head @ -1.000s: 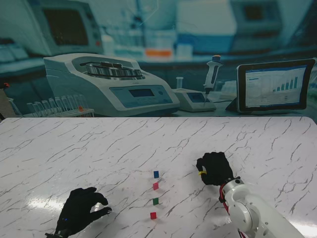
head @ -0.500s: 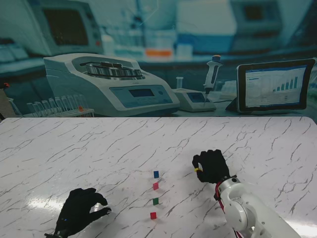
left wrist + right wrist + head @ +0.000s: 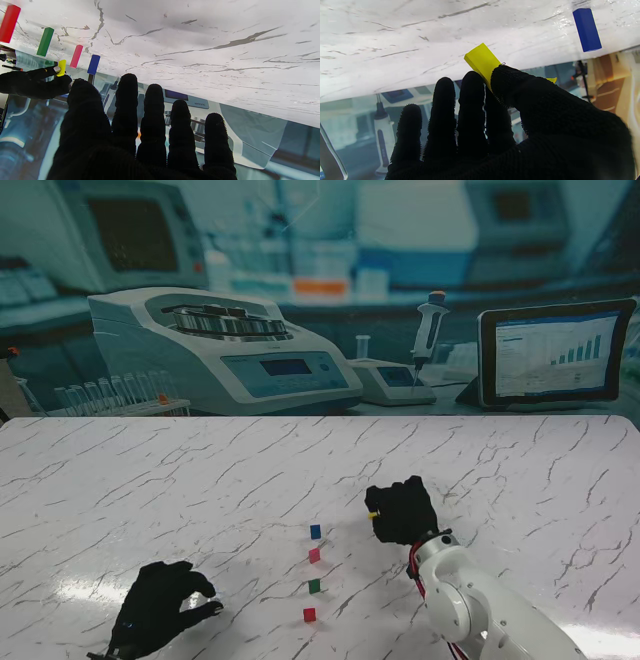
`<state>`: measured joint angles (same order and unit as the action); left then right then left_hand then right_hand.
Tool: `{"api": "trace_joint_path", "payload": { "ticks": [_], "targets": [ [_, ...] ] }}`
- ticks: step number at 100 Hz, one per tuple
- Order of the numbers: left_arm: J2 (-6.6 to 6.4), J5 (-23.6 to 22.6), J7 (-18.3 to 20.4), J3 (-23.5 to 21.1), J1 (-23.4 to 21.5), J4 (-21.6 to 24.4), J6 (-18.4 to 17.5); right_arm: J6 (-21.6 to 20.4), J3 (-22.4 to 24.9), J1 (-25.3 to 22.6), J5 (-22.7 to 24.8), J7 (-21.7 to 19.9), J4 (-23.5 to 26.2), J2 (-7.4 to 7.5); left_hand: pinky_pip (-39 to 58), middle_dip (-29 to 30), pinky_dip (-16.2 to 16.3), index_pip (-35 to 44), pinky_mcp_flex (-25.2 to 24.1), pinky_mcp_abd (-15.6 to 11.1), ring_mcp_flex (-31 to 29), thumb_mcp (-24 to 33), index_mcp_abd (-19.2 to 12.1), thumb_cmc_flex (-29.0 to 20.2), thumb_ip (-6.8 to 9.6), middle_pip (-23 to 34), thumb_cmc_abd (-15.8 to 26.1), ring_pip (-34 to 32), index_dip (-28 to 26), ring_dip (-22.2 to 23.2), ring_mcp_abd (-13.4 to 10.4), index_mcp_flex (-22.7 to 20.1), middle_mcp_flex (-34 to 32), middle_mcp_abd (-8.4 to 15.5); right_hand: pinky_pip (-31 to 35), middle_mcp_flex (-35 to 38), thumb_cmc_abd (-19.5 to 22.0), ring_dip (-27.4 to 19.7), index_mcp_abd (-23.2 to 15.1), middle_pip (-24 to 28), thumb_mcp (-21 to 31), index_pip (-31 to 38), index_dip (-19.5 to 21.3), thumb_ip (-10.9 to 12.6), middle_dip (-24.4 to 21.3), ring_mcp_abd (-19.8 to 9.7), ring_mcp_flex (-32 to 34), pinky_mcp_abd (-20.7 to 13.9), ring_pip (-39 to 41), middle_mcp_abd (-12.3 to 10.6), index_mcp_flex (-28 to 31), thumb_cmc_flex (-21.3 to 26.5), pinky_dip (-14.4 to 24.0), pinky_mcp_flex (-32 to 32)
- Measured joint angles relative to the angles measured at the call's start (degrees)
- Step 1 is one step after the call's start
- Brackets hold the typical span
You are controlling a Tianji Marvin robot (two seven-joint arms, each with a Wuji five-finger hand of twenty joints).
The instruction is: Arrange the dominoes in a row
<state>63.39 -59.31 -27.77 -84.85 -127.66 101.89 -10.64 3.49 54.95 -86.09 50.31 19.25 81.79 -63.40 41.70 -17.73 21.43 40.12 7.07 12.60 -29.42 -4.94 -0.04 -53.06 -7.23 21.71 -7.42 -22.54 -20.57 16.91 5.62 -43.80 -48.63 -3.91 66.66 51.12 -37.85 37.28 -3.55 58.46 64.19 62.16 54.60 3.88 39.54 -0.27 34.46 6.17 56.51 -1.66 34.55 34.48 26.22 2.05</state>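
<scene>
Four dominoes are stood on the marble table [image 3: 150,480] in a line running away from the robot: red domino [image 3: 309,614], green domino [image 3: 314,585], pink domino [image 3: 314,555], blue domino [image 3: 315,531]. A yellow domino [image 3: 482,61] is pinched between thumb and fingers of the right hand [image 3: 400,513], carried just right of the blue one, presumably to extend the row at its far end. The left hand [image 3: 160,620] is kept apart at the near left, fingers loosely spread and nothing held.

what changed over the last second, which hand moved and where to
The right hand, shut on the yellow domino, moved left and slightly farther from me, toward the blue domino at the far end of the row. The left hand stayed put, and so did the blue, pink, green and red dominoes.
</scene>
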Motion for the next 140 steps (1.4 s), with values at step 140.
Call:
{"api": "trace_joint_path", "payload": {
  "ticks": [140],
  "targets": [
    [-0.15,0.0,1.7,-0.4,-0.9,1.3,-0.1,6.8,-19.8,17.5,-12.5,6.0,-15.3,-8.61,0.0,0.0,0.0,0.0,0.0,0.0,0.0,0.0,0.0,0.0,0.00,0.0,0.0,0.0,0.0,0.0,0.0,0.0,0.0,0.0,2.0,1.8,7.0,-1.5,3.5,-1.9,-6.6,3.3,-2.1,0.6,-8.9,-0.2,0.4,0.0,-0.8,-1.1,-6.6,2.7,-0.9,-0.7]
  ]
}}
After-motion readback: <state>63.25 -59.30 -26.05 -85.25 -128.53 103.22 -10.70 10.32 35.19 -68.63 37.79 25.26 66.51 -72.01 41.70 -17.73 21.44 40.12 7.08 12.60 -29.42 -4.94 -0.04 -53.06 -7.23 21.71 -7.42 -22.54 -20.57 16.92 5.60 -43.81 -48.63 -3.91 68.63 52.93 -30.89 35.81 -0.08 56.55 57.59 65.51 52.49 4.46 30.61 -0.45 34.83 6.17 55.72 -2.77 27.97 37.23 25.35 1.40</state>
